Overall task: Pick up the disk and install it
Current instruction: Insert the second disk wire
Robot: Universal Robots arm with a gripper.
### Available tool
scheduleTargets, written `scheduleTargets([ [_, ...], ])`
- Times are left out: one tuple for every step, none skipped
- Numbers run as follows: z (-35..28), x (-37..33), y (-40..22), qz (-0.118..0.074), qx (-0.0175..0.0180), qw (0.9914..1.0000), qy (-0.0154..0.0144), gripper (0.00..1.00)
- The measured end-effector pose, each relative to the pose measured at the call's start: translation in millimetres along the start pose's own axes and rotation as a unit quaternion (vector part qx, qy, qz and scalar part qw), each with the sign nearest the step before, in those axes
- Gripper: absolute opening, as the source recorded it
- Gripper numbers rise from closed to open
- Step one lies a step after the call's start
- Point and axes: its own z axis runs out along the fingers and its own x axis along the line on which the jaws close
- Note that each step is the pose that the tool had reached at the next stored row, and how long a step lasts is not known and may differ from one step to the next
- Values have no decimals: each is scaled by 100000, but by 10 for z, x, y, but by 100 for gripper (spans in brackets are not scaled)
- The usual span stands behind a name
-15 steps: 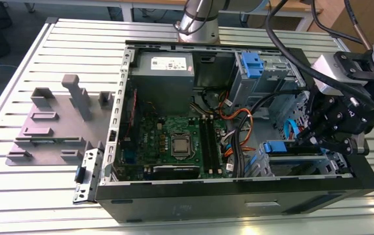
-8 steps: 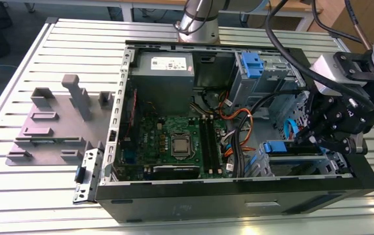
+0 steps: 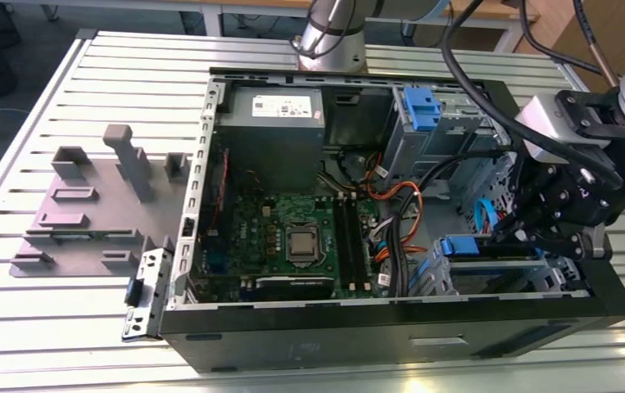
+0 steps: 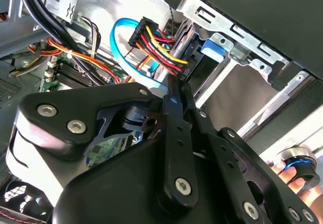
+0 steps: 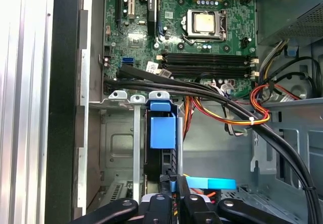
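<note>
One open computer case [image 3: 400, 332] lies on the slatted tabletop [image 3: 61, 327], its motherboard [image 3: 290, 237] facing up. On the exterior view's right, the arm's black tool [image 3: 531, 237] reaches down into the metal drive cage [image 3: 509, 274] at the case's front corner. The disk [image 5: 160, 158] stands on edge in that cage, its blue bracket [image 5: 162, 128] showing in the first wrist view, directly ahead of the tool [image 5: 174, 188]. The fingers sit narrow, close together at the disk's near edge; whether they grip it cannot be told.
</note>
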Motion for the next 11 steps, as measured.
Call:
scheduleTargets([
  [5, 1, 0, 0, 0, 100000, 6, 16],
  [9, 2, -1, 1, -2, 100000, 27, 16],
  [14, 3, -1, 3, 2, 100000, 43, 16],
  [18, 4, -1, 3, 1, 100000, 45, 16],
  [20, 4, -1, 3, -1, 100000, 38, 16],
  [22, 5, -2, 2, 0, 100000, 24, 16],
  [24, 5, -1, 2, -1, 100000, 5, 16],
  [24, 5, -2, 1, -2, 100000, 1, 16],
  [24, 5, -2, 0, -2, 100000, -1, 16],
  [24, 5, -1, 3, -4, 100000, -7, 16],
  [25, 5, -1, 1, -3, 100000, -15, 17],
])
